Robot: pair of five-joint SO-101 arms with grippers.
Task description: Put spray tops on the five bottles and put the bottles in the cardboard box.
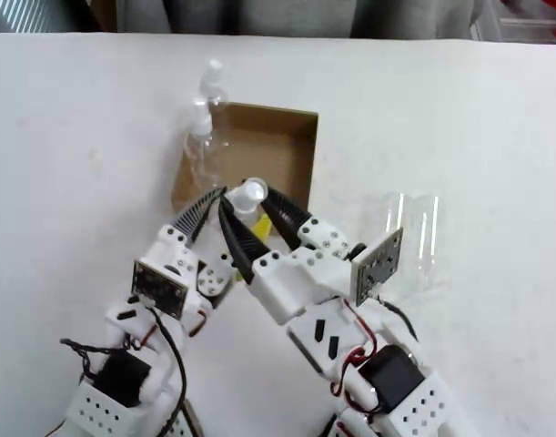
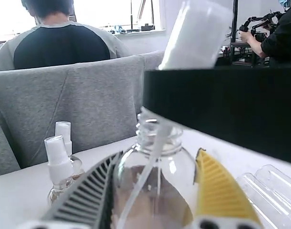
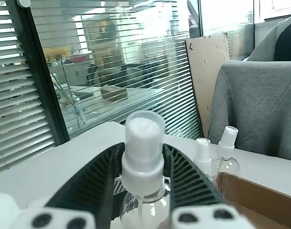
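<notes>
right wrist view: the right gripper (image 3: 143, 149) is clamped on a white spray top (image 3: 143, 143), one black ribbed finger on each side of its collar. the top's thin tube hangs down in front of the threaded neck of a clear bottle (image 2: 155, 191). the left wrist view shows that the collar is not on the threads, though a black finger of the right gripper crosses in front there.

the left gripper (image 2: 159, 155) holds that bottle by its shoulder. its black ribbed finger (image 2: 88, 191) is on one side and its yellow finger (image 2: 216, 191) on the other, both against the glass.

in the high view both grippers meet at the edge of the cardboard box (image 1: 287, 150) nearest the arms, with the spray top above that edge. whether the bottle's base stands inside the box or just outside it cannot be told.

two capped bottles (image 1: 203, 123) stand upright, touching each other, at the box wall on the left arm's side. inside or outside that wall is unclear.

other clear bottles (image 1: 412, 238) rest on the white table (image 1: 459, 109), apart from the box on the right arm's side.
</notes>
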